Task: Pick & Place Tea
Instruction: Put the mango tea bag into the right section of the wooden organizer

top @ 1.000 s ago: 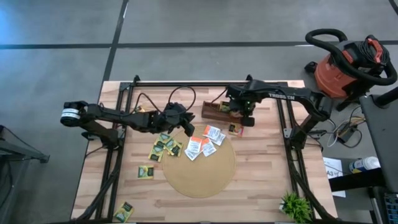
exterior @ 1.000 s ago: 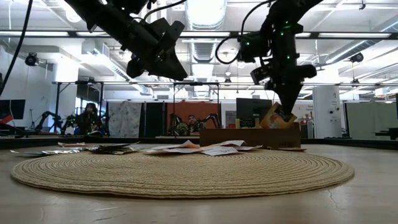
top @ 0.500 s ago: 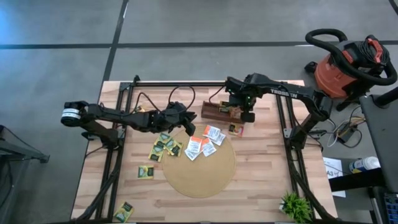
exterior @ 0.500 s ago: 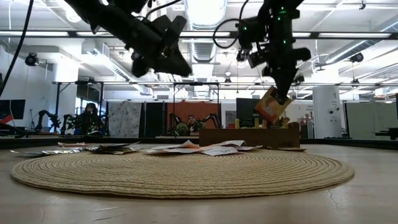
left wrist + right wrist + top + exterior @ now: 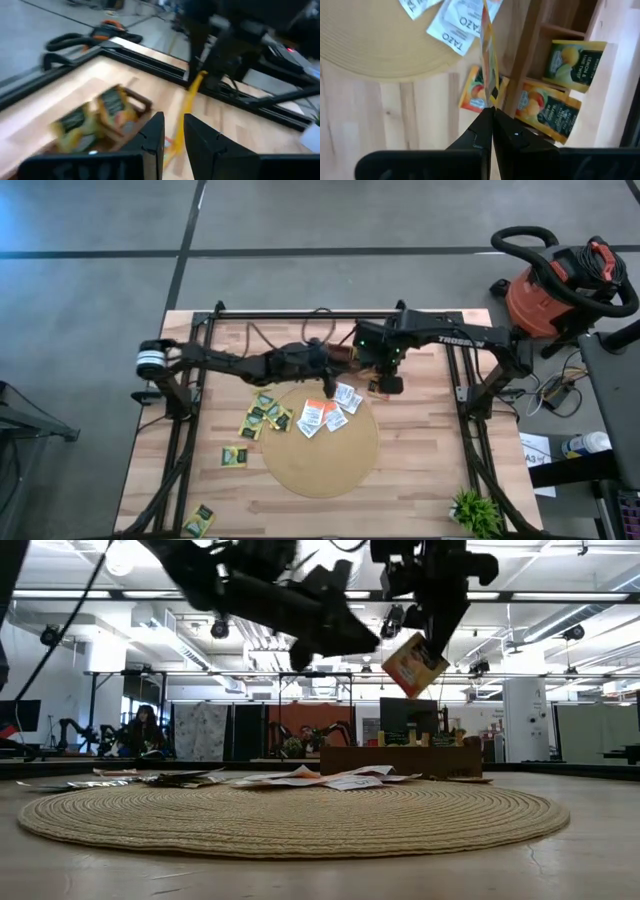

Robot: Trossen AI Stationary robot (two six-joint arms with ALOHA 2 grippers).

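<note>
I see my right claw (image 5: 490,114) pinched tight on an orange tea sachet (image 5: 415,662), which hangs edge-on in the air above the wooden compartment box (image 5: 404,760) at the far rim of the round woven mat (image 5: 322,465). My left claw (image 5: 171,131) reaches in beside it over the same box, its fingers a narrow gap apart with nothing between them. Two yellow-and-green sachets (image 5: 574,58) lean in the box compartments, white ones (image 5: 332,418) lie on the mat's far edge, and more yellow-green ones (image 5: 262,415) are scattered on the surface to the mat's left.
</note>
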